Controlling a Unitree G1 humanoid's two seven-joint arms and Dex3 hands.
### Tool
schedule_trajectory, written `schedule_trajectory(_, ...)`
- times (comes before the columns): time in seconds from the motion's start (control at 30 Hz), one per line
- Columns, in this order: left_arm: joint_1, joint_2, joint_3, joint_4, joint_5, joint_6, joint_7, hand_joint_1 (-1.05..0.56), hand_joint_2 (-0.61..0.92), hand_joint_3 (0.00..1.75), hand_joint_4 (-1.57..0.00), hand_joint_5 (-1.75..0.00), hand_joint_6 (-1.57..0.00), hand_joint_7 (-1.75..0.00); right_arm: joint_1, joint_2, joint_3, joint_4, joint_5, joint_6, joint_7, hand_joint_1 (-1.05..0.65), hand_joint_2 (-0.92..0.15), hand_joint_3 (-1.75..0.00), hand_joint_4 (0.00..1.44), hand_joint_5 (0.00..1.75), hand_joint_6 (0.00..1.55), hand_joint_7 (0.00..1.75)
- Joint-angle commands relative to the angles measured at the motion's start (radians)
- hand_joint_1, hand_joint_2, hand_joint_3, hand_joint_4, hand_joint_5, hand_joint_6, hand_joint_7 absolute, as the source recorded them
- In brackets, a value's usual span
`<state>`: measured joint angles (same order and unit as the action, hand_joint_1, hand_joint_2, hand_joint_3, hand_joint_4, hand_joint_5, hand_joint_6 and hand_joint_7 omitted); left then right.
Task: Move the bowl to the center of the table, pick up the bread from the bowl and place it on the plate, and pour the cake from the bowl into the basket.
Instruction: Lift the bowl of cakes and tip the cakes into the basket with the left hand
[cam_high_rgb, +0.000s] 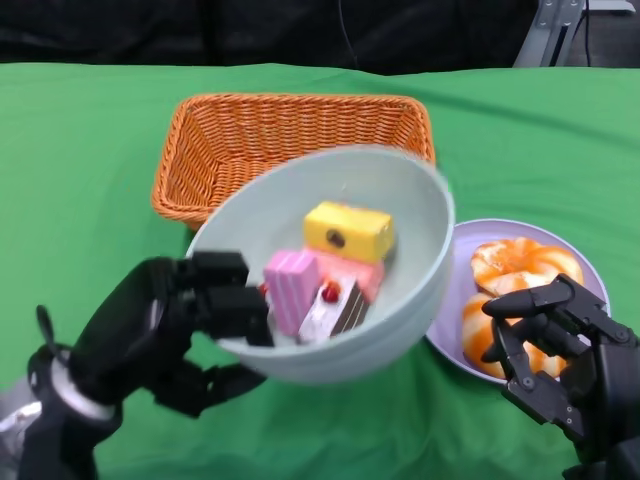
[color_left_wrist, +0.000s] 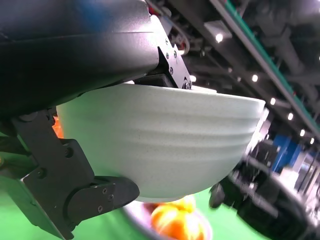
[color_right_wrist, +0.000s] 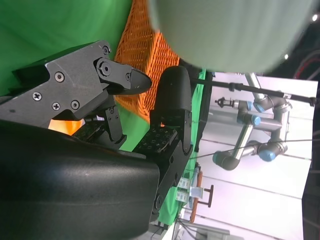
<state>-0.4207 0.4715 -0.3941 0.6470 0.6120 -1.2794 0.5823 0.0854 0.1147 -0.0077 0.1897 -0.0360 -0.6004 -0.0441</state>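
An orange basket (cam_high_rgb: 290, 140) stands near the counter's (cam_high_rgb: 80, 160) far edge. The left hand (cam_high_rgb: 195, 320) grips the bowl (cam_high_rgb: 400, 310) of cake pieces (cam_high_rgb: 325, 265), raised and tilted before it. The right hand (cam_high_rgb: 560, 350), fingers nearly closed and holding nothing, hovers over the plate (cam_high_rgb: 590, 275) of bread (cam_high_rgb: 520, 262) toward the counter's right edge.

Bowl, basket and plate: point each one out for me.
bowl (cam_high_rgb: 420, 215), head view, bare inner wall.
basket (cam_high_rgb: 290, 130), head view, woven inner floor.
plate (cam_high_rgb: 462, 300), head view, bare left rim area.
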Motion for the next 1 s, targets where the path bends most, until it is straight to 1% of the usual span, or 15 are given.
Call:
schedule_trajectory(0.03,-0.065,-0.034,0.056,0.018,-0.061,-0.017,-0.051,-0.03,0.47,1.21,-0.86,-1.72,-0.81,-1.49,-0.002,-0.015,0.0,0.022,0.004,-0.028,0.006,-0.14,-0.76,-0.56,0.74,1.44,0.74,1.1)
schedule_trajectory(0.1,-0.089,-0.057,0.075,0.041,-0.072,-0.006,-0.084,-0.04,0.47,1.22,-0.86,-1.73,-0.81,-1.5,0.0,-0.015,0.004,0.023,0.009,-0.024,0.013,-0.14,-0.77,-0.53,0.74,1.44,0.74,1.1)
schedule_trajectory(0.17,-0.129,-0.085,0.089,0.079,-0.078,0.018,-0.115,-0.03,0.36,1.39,-0.85,-1.74,-0.81,-1.51,0.003,-0.012,0.009,0.022,0.007,-0.013,0.016,-0.12,-0.78,-0.52,0.74,1.45,0.73,1.1)
schedule_trajectory(0.2,-0.156,-0.099,0.092,0.108,-0.083,0.032,-0.135,-0.02,0.35,1.4,-0.84,-1.73,-0.8,-1.51,0.003,-0.012,0.01,0.026,0.0,-0.015,0.013,-0.13,-0.78,-0.51,0.75,1.45,0.74,1.1)
schedule_trajectory(0.3,-0.209,-0.132,0.099,0.179,-0.113,0.057,-0.2,0.0,0.35,1.38,-0.8,-1.74,-0.78,-1.51,0.001,-0.013,0.014,0.04,-0.008,-0.023,0.01,-0.14,-0.79,-0.48,0.76,1.43,0.75,1.09)
schedule_trajectory(0.37,-0.236,-0.153,0.105,0.218,-0.142,0.076,-0.247,0.0,0.37,1.34,-0.77,-1.75,-0.77,-1.52,-0.001,-0.014,0.016,0.047,-0.013,-0.026,0.008,-0.14,-0.81,-0.46,0.76,1.42,0.75,1.08)
schedule_trajectory(0.43,-0.252,-0.17,0.114,0.237,-0.17,0.102,-0.29,0.0,0.4,1.31,-0.75,-1.75,-0.77,-1.51,-0.001,-0.015,0.017,0.05,-0.017,-0.027,0.006,-0.15,-0.82,-0.44,0.76,1.41,0.74,1.08)
schedule_trajectory(0.57,-0.292,-0.203,0.13,0.281,-0.202,0.134,-0.347,0.02,0.42,1.29,-0.73,-1.73,-0.76,-1.5,-0.007,-0.015,0.02,0.067,-0.023,-0.04,0.004,-0.16,-0.85,-0.38,0.75,1.42,0.74,1.11)
schedule_trajectory(0.67,-0.319,-0.228,0.144,0.317,-0.218,0.147,-0.377,0.02,0.44,1.26,-0.76,-1.68,-0.78,-1.45,-0.01,-0.016,0.022,0.082,-0.026,-0.055,0.003,-0.16,-0.85,-0.37,0.74,1.43,0.74,1.13)
schedule_trajectory(0.77,-0.346,-0.251,0.157,0.351,-0.229,0.166,-0.399,0.03,0.47,1.21,-0.81,-1.55,-0.79,-1.42,-0.011,-0.013,0.024,0.093,-0.034,-0.061,-0.005,-0.16,-0.84,-0.36,0.74,1.44,0.74,1.14)
schedule_trajectory(0.83,-0.365,-0.269,0.165,0.374,-0.231,0.179,-0.401,0.04,0.48,1.19,-0.82,-1.51,-0.79,-1.41,-0.013,-0.012,0.027,0.103,-0.036,-0.07,-0.006,-0.16,-0.84,-0.36,0.74,1.44,0.74,1.13)
schedule_trajectory(0.9,-0.392,-0.294,0.173,0.402,-0.226,0.205,-0.39,0.02,0.5,1.19,-0.78,-1.61,-0.78,-1.43,-0.018,-0.011,0.029,0.119,-0.043,-0.085,-0.01,-0.16,-0.84,-0.37,0.73,1.47,0.74,1.15)
schedule_trajectory(1.0,-0.421,-0.321,0.181,0.431,-0.219,0.23,-0.382,0.01,0.51,1.2,-0.75,-1.67,-0.74,-1.45,-0.017,-0.007,0.03,0.129,-0.051,-0.088,-0.017,-0.17,-0.84,-0.37,0.73,1.48,0.74,1.15)
